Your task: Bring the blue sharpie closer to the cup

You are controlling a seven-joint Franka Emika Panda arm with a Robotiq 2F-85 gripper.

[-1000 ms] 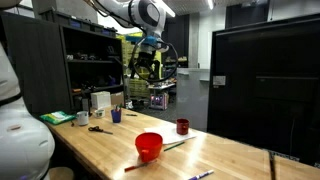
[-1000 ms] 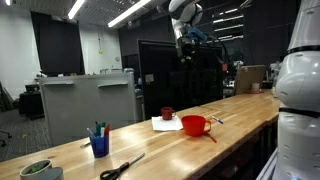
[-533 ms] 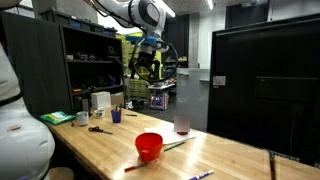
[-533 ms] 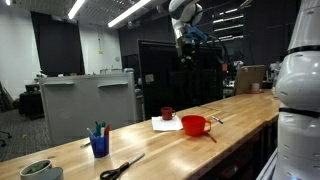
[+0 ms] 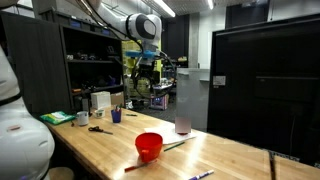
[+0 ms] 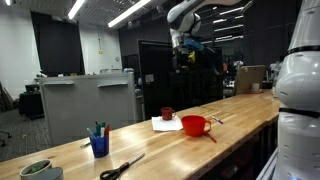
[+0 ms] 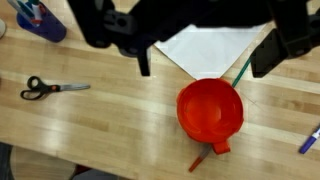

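The blue sharpie (image 7: 308, 140) lies on the wooden table at the right edge of the wrist view, past the red bowl; in an exterior view it lies near the table's front edge (image 5: 201, 176). The cup (image 7: 40, 20) is small and dark blue with pens in it. It stands at the far other end of the table in one exterior view, and close by at the left in the other. My gripper (image 7: 205, 55) is open and empty, high above the table over the paper and bowl (image 5: 144, 72) (image 6: 183, 55).
A red bowl (image 7: 210, 110) sits on the table (image 7: 90, 130), with a thin green stick (image 7: 245, 68) and a separate thin red one by it. A white paper (image 7: 205, 45) lies beside the bowl. Black scissors (image 7: 45, 88) lie near the cup. A dark red cup (image 6: 167, 113) stands by the paper.
The arm and gripper have come down a little. The objects on the table have not moved.
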